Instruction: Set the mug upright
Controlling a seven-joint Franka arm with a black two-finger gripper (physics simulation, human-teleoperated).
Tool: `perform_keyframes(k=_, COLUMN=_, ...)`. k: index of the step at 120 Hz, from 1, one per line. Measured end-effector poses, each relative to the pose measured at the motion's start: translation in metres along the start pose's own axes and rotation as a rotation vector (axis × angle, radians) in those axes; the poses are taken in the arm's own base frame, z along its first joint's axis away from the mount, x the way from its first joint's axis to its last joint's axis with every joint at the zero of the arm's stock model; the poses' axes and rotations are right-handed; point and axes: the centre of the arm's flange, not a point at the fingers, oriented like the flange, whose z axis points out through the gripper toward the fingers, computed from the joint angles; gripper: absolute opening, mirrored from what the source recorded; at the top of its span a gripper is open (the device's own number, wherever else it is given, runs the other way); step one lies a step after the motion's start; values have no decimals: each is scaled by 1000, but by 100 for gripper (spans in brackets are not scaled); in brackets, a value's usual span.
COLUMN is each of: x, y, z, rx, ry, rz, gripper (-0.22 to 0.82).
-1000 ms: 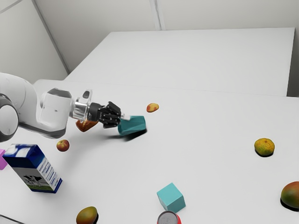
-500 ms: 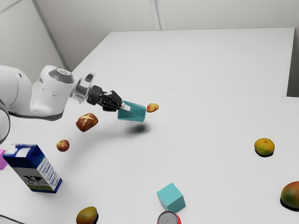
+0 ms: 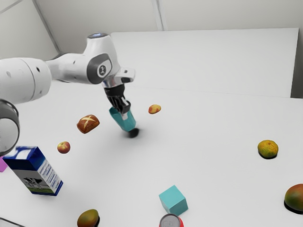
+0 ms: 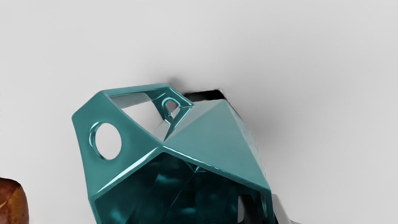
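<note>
The black gripper [image 3: 124, 114] points down in the exterior view, shut on the wall of the teal mug [image 3: 127, 124]. Its mouth leans up toward the exterior view's left and its base points down toward the right, so the mug is tilted. A dark shadow lies close by the base; whether it touches the table I cannot tell. In the wrist view the gripper [image 4: 264, 207] has one finger inside the faceted mug [image 4: 214, 133] and the other outside, pinching the rim wall. The holed handle stands out on the side away from them.
Bread [image 3: 88, 124] and a small apple [image 3: 63, 147] lie toward the exterior view's left, with a milk carton [image 3: 40, 172] nearer the camera. A yellow-red fruit [image 3: 155, 109] lies just right of the mug. A teal cube [image 3: 173, 201] and a can [image 3: 171, 221] are in front.
The arm has risen and swung its hand from nearly sideways to pointing down. The held mug was lifted off the table and turned from lying almost flat to a steeper tilt.
</note>
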Motion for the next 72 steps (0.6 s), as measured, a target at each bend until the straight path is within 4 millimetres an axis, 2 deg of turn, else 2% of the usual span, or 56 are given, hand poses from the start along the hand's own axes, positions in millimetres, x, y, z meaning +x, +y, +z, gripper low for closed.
perform_keyframes(k=17, x=1, y=-2, z=12, rx=25, ry=-27, rz=-93, gripper=-18)
perform_keyframes(k=36, x=0, y=-2, z=13, rx=27, ry=-33, rz=-181, gripper=17)
perform_keyframes(k=46, x=0, y=-2, z=11, rx=28, ry=-29, rz=-219, gripper=31)
perform_keyframes(k=57, x=-2, y=-3, z=-3, rx=33, ry=-11, rz=-258, gripper=41)
perform_keyframes(k=72, x=-5, y=-5, z=-37, rx=44, ry=31, rz=-304, gripper=50)
